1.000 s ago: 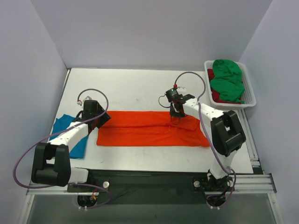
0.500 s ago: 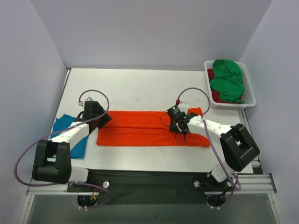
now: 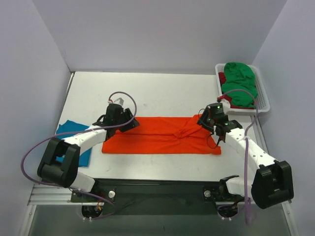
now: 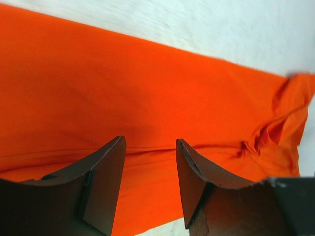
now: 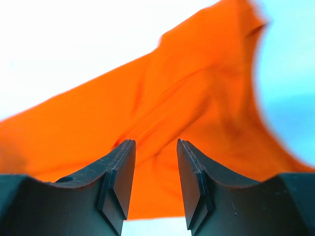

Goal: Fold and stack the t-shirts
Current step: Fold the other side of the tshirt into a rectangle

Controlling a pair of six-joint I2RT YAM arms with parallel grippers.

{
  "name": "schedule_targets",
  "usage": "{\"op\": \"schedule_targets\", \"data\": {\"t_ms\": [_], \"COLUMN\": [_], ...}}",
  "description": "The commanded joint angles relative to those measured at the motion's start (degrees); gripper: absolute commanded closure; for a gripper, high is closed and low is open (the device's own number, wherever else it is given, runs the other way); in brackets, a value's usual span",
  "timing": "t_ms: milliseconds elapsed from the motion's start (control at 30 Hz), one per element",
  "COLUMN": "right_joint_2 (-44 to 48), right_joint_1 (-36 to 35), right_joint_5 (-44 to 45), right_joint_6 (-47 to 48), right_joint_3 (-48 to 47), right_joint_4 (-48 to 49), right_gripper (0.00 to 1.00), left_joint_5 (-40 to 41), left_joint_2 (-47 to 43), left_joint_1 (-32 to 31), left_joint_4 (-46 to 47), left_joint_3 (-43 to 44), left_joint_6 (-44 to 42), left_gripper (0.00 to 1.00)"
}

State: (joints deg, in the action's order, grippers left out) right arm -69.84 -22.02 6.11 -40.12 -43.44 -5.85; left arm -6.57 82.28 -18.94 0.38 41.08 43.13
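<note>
No legible text, label, brand, number or sign in any view.

1. I read this as a robotics lab cell: plain pale walls (image 3: 162, 34) box in three sides of my white table (image 3: 157, 91).
2. My left arm (image 3: 83, 140) and right arm (image 3: 248, 150) are bolted to a metal rail (image 3: 49, 199) at the near edge, with purple cables (image 3: 22, 169) looping loose.
</note>
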Motion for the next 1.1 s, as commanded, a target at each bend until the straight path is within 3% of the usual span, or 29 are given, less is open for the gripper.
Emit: {"op": "schedule_targets", "data": {"t_ms": [0,167,400,1067], "right_joint_2": [-0.64,-8.10,-14.52,-23.58], "right_joint_1": [8.90,16.91,18.42,19.21], "right_joint_5": [-8.71,-16.21,-18.68,-18.41], "right_joint_6": [4.16,7.51,8.65,10.15], "right_joint_3": [-1.38,-4.71,-8.94,-11.32], "right_joint_4": [-4.08,-2.51,0.05,1.98], "right_gripper": [0.60,0.61,0.61,0.65], "left_joint_5": [-2.40,-4.77,-5.12,-2.75], "left_joint_2": [3.75,12.96,21.16,33.03], "left_joint_1": [-6.53,-16.98,-24.99,-30.02], "left_joint_4": [4.53,6.12,7.18,1.38], "left_joint_3": [5.67,11.73,20.26,35.47], "left_joint_6": [-3.49,-5.60,-6.40,-8.51], "left_gripper": [0.44,0.42,0.37,0.40]}}
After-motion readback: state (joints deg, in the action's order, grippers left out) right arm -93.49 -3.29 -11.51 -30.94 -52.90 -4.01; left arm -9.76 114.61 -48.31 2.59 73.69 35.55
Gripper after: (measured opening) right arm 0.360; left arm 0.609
